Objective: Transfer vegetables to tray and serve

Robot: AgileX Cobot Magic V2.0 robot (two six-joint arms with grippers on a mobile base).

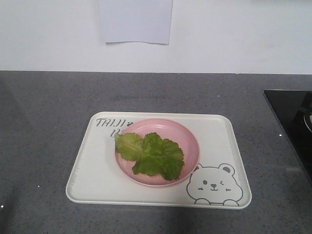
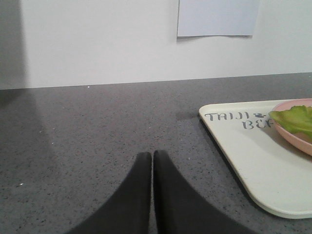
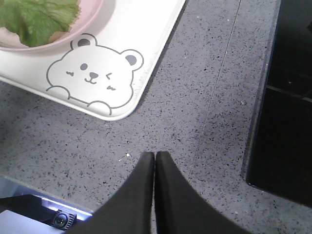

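Green lettuce vegetables (image 1: 152,154) (image 2: 295,120) (image 3: 39,17) lie in a round pink plate (image 1: 187,139) (image 2: 292,136) (image 3: 92,12). That plate stands on the cream tray (image 1: 97,165) (image 2: 248,151) (image 3: 146,39) with a winking bear drawing (image 1: 214,185) (image 3: 95,75). My left gripper (image 2: 152,155) is shut and empty, low over the grey counter to the left of the tray. Shut and empty as well, my right gripper (image 3: 155,155) hovers over the counter just off the tray's bear corner. Neither gripper appears in the front view.
The grey speckled counter (image 1: 48,122) runs back to a white wall with a taped paper sheet (image 1: 136,22) (image 2: 217,17). A black cooktop panel (image 1: 292,122) (image 3: 287,122) lies right of the tray. The counter's near edge and a camera (image 3: 61,219) sit under the right gripper.
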